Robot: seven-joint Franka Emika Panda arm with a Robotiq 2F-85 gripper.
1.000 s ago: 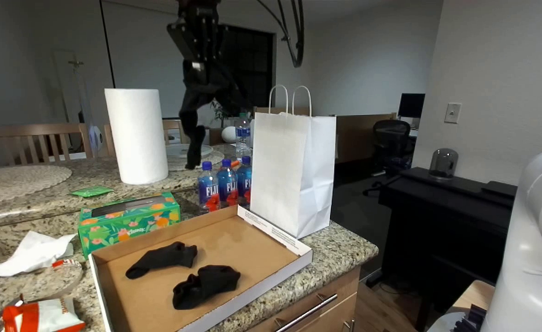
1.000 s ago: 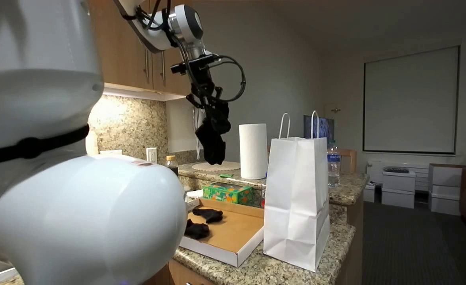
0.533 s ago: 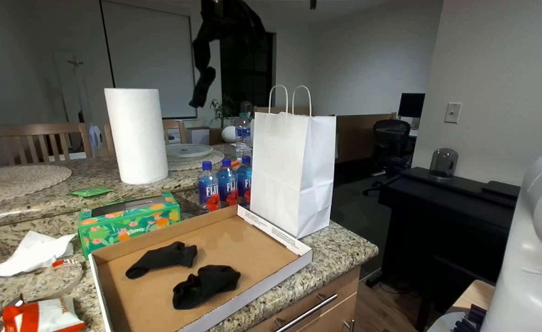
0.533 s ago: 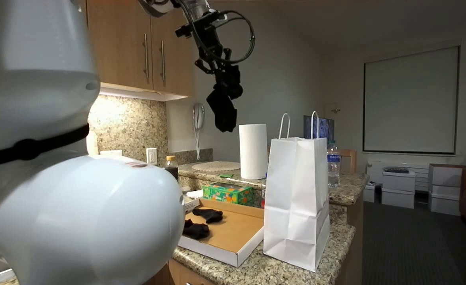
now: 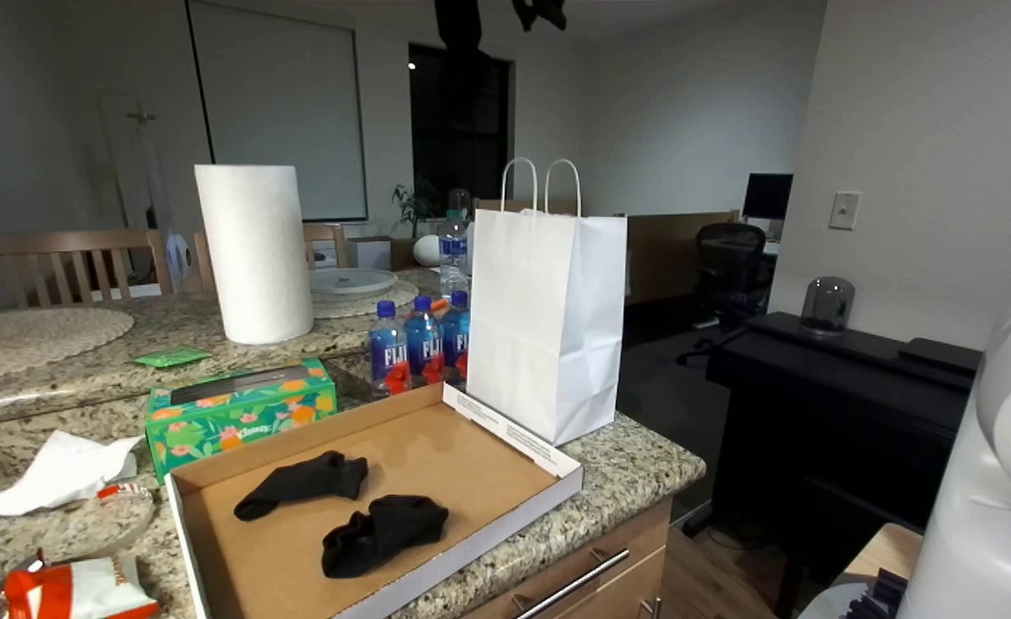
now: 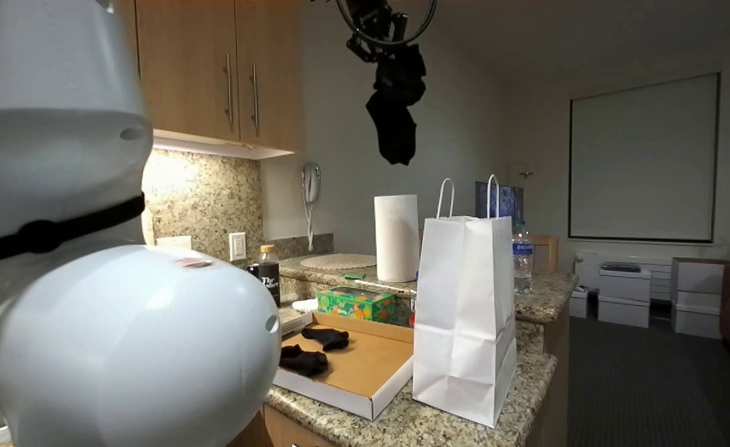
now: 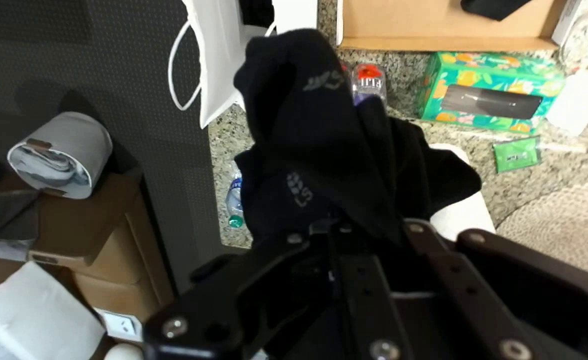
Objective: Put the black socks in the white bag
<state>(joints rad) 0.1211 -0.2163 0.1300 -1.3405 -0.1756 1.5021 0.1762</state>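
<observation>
Black socks [image 7: 319, 140] hang bunched from my gripper [image 7: 364, 230], whose jaws are shut on them in the wrist view. In an exterior view these held socks [image 6: 396, 124] dangle higher than the bag's handles, left of the bag in that picture; the gripper [image 6: 385, 61] sits at the top edge. Two more black socks, a farther one [image 5: 303, 486] and a nearer one [image 5: 385, 533], lie apart in the cardboard tray. The white bag [image 5: 548, 318] stands upright at the counter's end, handles up. A dark patch shows at its mouth in the wrist view; what it is I cannot tell.
The cardboard tray [image 5: 471, 438] adjoins the bag. Behind the tray are a green tissue box [image 5: 243, 408] and several blue-capped bottles [image 5: 424, 340]. A paper towel roll [image 6: 396, 239] and a clear water bottle [image 6: 522, 261] stand on the raised ledge. Wall cabinets [image 6: 216, 62] hang at the back.
My gripper has risen with the socks and shifted toward the bag, almost leaving one exterior picture at the top. The bag and the socks in the tray have stayed put.
</observation>
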